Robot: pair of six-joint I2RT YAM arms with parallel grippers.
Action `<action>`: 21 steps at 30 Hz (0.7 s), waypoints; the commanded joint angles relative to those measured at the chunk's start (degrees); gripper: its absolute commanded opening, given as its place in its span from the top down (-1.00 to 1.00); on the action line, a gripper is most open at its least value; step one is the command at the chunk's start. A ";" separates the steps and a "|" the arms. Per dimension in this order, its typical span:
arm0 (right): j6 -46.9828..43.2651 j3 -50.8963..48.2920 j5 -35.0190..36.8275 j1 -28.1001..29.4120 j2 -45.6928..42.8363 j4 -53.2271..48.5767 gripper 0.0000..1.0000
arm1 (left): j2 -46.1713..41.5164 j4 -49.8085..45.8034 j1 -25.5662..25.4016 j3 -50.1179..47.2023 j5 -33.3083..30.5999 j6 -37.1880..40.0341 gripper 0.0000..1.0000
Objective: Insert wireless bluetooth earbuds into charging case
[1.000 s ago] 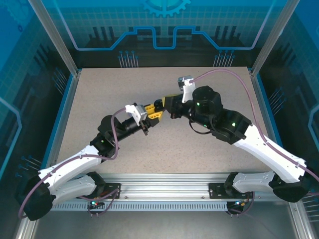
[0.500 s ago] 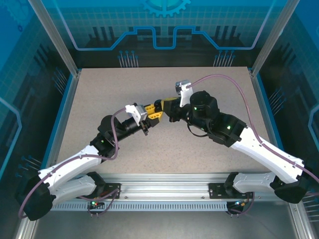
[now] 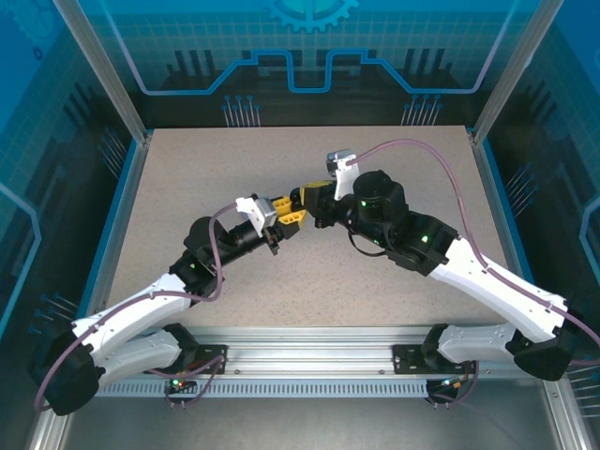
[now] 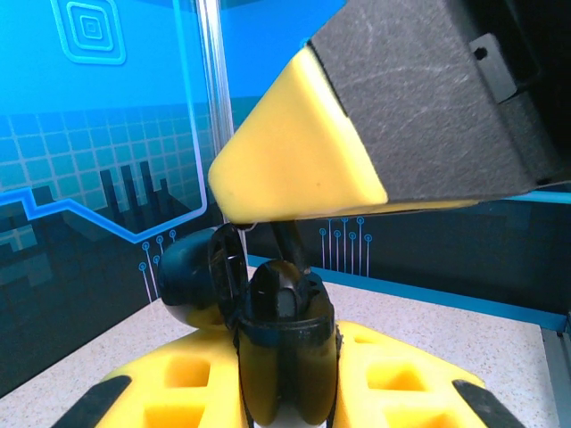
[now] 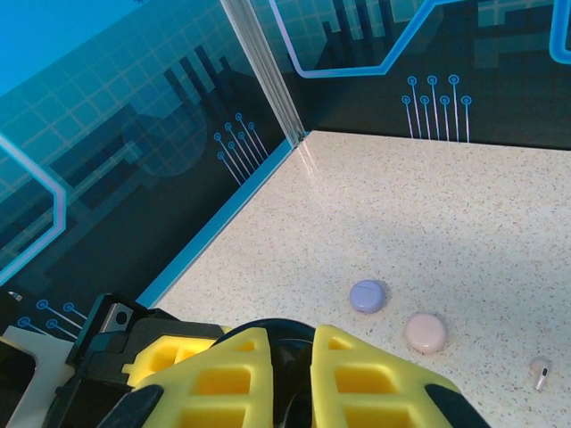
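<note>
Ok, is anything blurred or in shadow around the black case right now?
Left wrist: black case sharp but dark, shaded by the right end effector close above; the black earbud barely separates from it. Right wrist: tabletop evenly lit, no glare.

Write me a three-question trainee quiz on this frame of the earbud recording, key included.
1. Multiple choice: what does the left tool grip? A) a white cable B) the open black round charging case C) a screwdriver
2. True or false: the right tool holds a tiny black stemmed earbud just above that case.
3. Fill in: in the right wrist view, on the speckled table, a lavender round closed case lies near, not touching, a round case coloured ____.
Key: 1 B; 2 true; 3 pale pink (the pale pink round case).
</note>
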 commanded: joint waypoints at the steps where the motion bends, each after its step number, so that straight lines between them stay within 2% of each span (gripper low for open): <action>1: -0.59 -0.38 1.36 0.36 0.42 1.56 0.74 | -0.89 2.11 -0.39 2.04 1.05 0.35 1.00; 21: 0.25 -3.61 -0.50 0.07 -0.92 0.07 0.78 | -1.10 1.99 -0.36 2.61 0.38 0.83 1.00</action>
